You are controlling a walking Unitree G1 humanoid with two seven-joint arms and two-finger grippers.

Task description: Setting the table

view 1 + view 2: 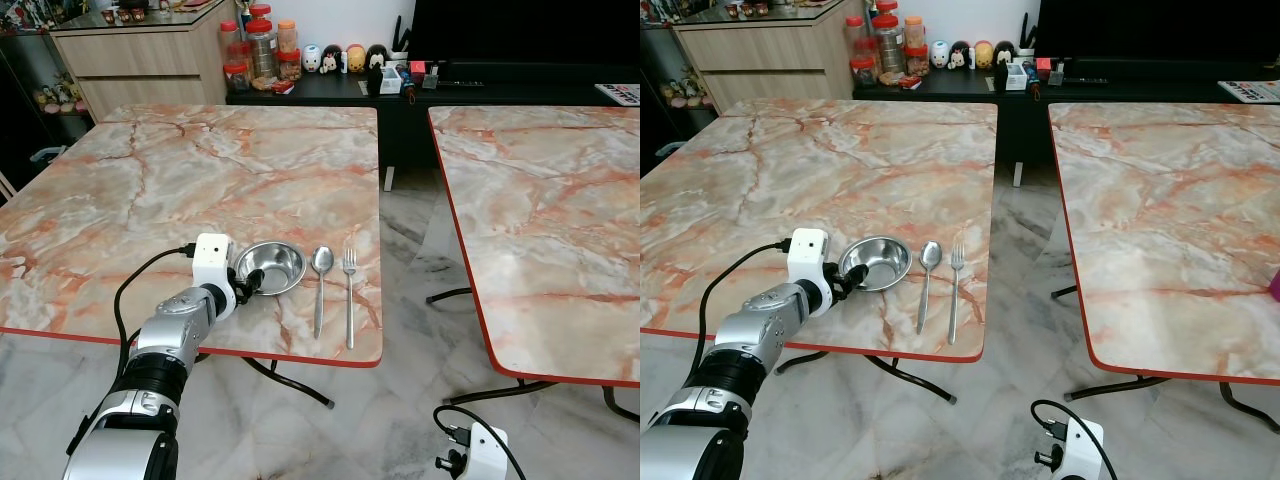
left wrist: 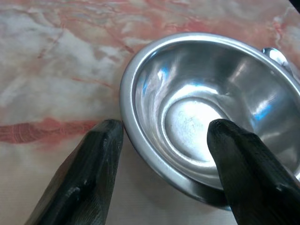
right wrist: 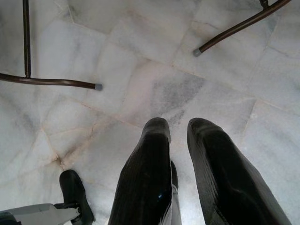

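A steel bowl [image 1: 270, 267] sits near the front edge of the marble table [image 1: 150, 180]. Just right of it lie a spoon [image 1: 320, 285] and then a fork [image 1: 349, 295], side by side with their handles toward me. My left gripper [image 1: 243, 285] is open at the bowl's near-left rim. In the left wrist view one finger [image 2: 89, 178] is just outside the bowl [image 2: 206, 108] and the other finger [image 2: 243, 164] reaches inside it. The rim passes between them, close to the outer finger. My right gripper [image 3: 180, 124] hangs idle over the floor, empty, with its fingers close together.
A second marble table [image 1: 550, 220] stands to the right across a gap of tiled floor [image 1: 410, 230]. Behind are a dark sideboard [image 1: 330, 88] with jars and figurines and a wooden cabinet [image 1: 140, 55]. Metal table legs [image 3: 47, 82] rest on the floor near my right arm.
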